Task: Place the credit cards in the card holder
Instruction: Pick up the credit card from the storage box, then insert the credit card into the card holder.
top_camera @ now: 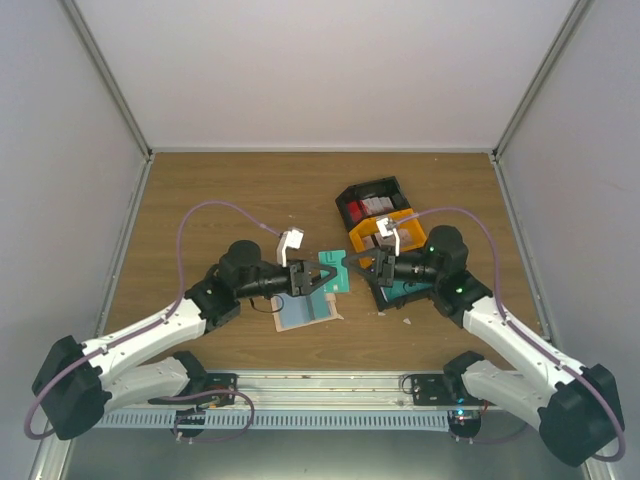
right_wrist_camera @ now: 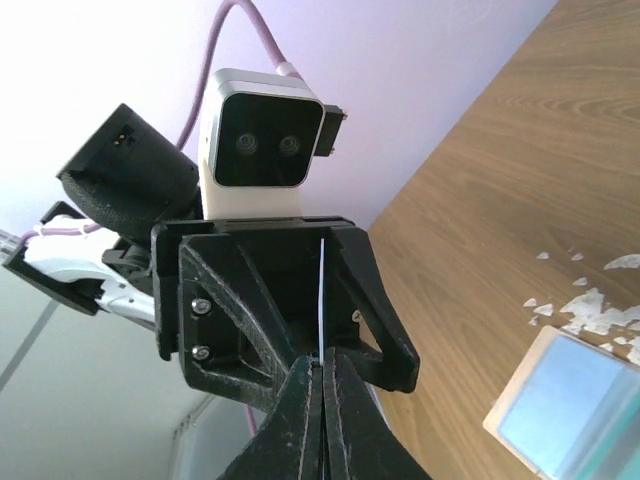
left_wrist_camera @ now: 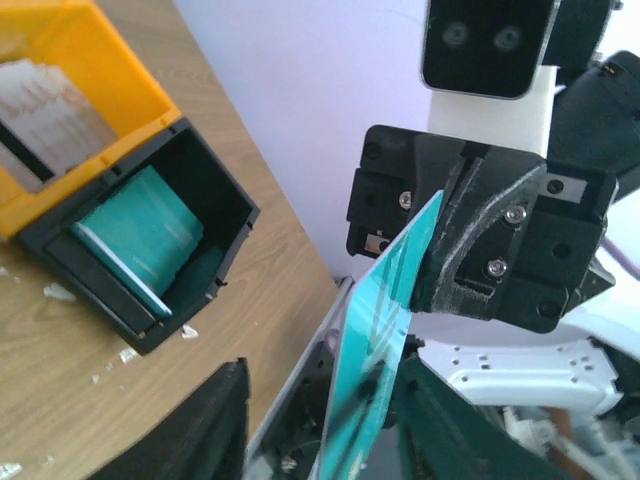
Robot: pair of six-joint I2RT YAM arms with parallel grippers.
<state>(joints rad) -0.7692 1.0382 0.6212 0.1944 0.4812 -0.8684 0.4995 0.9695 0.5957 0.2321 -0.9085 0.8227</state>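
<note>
Thin teal plastic credit card (left_wrist_camera: 385, 330) mid-air at table centre, pinched edge-on by clenched right gripper (right_wrist_camera: 320, 372). Left gripper (top_camera: 318, 277) straddles it, jaws apart; likely a handover. Beige folding card holder (top_camera: 300, 312) lies open just below.

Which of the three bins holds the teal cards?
The nearer black bin, in front of the yellow bin, which holds pale cards; the farther black bin holds red ones.
</note>
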